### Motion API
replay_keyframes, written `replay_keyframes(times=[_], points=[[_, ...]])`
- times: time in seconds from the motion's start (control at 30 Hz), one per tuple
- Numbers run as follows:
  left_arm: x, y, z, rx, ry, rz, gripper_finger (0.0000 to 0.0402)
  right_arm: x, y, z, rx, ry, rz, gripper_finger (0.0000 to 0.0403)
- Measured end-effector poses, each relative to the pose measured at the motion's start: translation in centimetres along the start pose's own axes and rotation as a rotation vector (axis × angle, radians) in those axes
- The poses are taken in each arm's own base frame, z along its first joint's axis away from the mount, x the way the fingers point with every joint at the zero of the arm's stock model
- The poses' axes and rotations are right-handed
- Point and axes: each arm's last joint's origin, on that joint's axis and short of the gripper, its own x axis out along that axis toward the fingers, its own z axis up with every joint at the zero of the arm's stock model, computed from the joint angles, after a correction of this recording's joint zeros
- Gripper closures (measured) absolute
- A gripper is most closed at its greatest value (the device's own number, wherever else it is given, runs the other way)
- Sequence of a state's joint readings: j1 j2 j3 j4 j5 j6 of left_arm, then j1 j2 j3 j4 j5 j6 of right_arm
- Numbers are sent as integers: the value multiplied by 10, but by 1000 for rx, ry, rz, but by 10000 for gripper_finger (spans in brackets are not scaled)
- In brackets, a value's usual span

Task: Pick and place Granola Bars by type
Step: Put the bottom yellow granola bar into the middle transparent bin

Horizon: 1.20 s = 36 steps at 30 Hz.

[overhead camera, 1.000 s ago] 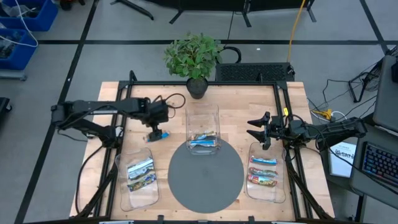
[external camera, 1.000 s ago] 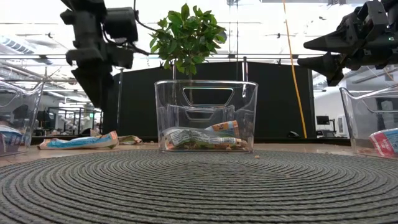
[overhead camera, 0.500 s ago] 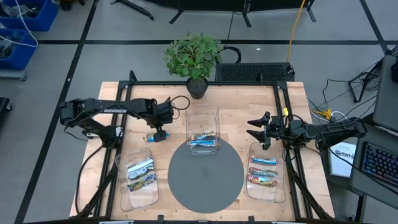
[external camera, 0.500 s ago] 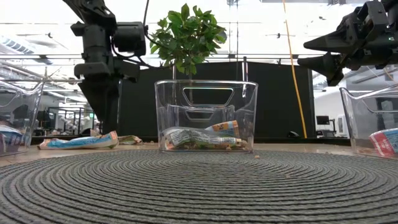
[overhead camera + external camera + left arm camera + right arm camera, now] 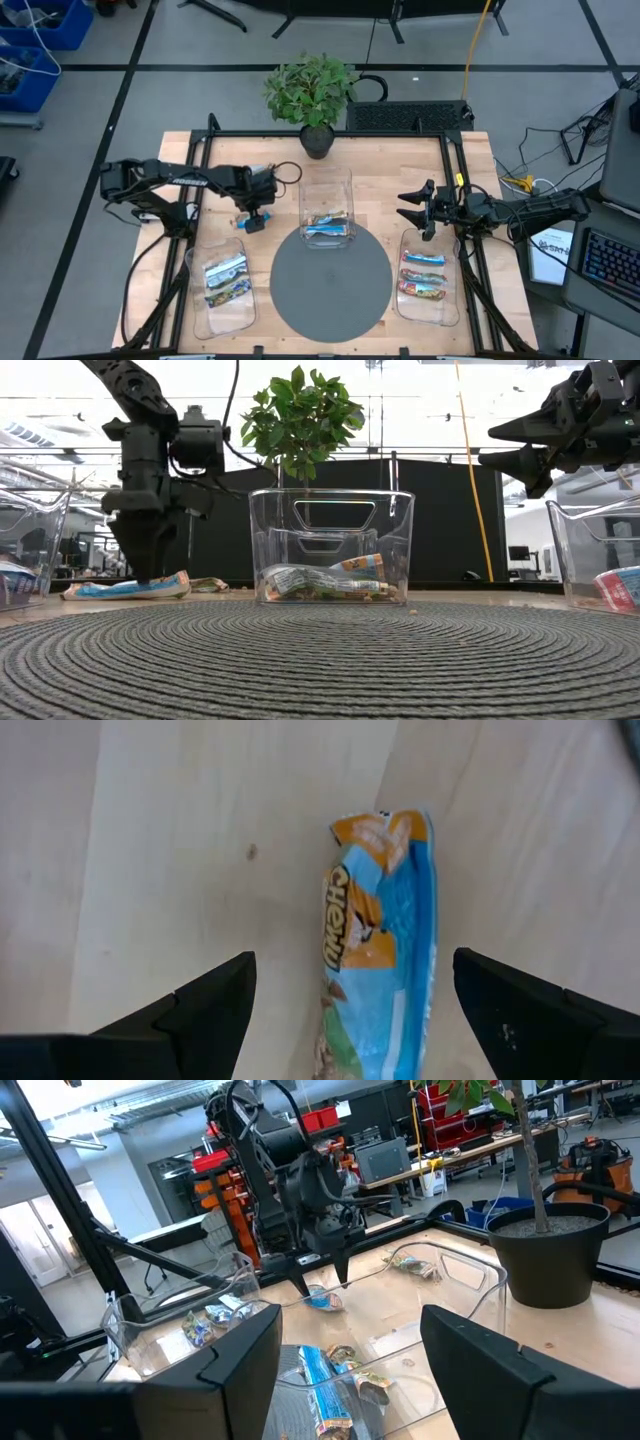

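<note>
A blue granola bar (image 5: 385,960) with an orange end lies flat on the wooden table, left of the centre tray. My left gripper (image 5: 352,960) points straight down over it and is open, one finger on each side of the bar, low by the table (image 5: 148,572). I cannot see either finger touching the bar. My right gripper (image 5: 412,207) hangs open and level above the far end of the right tray (image 5: 428,300), holding nothing. More granola bars lie in the left tray (image 5: 225,280), the centre tray (image 5: 327,225) and the right tray.
A round grey woven mat (image 5: 332,282) covers the table's near middle. A potted plant (image 5: 312,95) stands at the far edge. A second crumpled wrapper (image 5: 208,584) lies on the wood behind the blue bar. Black frame rails run along both table sides.
My left gripper has come down toward the blue bar on the table, still open and pointing down. The bar has stayed where it lay.
</note>
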State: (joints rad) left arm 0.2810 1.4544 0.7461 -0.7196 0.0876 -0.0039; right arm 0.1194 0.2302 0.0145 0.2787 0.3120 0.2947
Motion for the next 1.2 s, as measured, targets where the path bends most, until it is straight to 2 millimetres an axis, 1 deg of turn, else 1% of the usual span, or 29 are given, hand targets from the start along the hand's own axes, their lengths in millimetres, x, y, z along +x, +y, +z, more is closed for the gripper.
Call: replay_keyframes(times=[0.13, 0.33, 0.43, 0.5, 0.6, 0.7, 0.87, 0.9, 1.1, 1.2], points=[[5, 1, -2, 21, -18, 5, 62, 0, 0, 0, 0, 0, 0, 170], [12, 1, -8, 21, -1, 5, 62, 0, 0, 0, 0, 0, 0, 170], [13, 1, -9, 5, -10, 10, 77, 0, 0, 0, 0, 0, 0, 170], [13, 1, -9, 2, -13, 14, 103, 0, 0, 0, 0, 0, 0, 170], [13, 1, -8, -1, -26, 17, 161, 0, 0, 0, 0, 0, 0, 170], [13, 2, -7, 0, -29, 24, 232, 0, 0, 0, 0, 0, 0, 170], [13, 3, -7, -2, -31, 76, 363, 0, 0, 0, 0, 0, 0, 170], [13, 3, -7, -3, -33, 79, 377, 0, 0, 0, 0, 0, 0, 170], [10, 3, -5, -29, -31, 89, 386, 0, 0, 0, 0, 0, 0, 170], [2, 3, -1, -29, -35, 88, 389, 0, 0, 0, 0, 0, 0, 170]])
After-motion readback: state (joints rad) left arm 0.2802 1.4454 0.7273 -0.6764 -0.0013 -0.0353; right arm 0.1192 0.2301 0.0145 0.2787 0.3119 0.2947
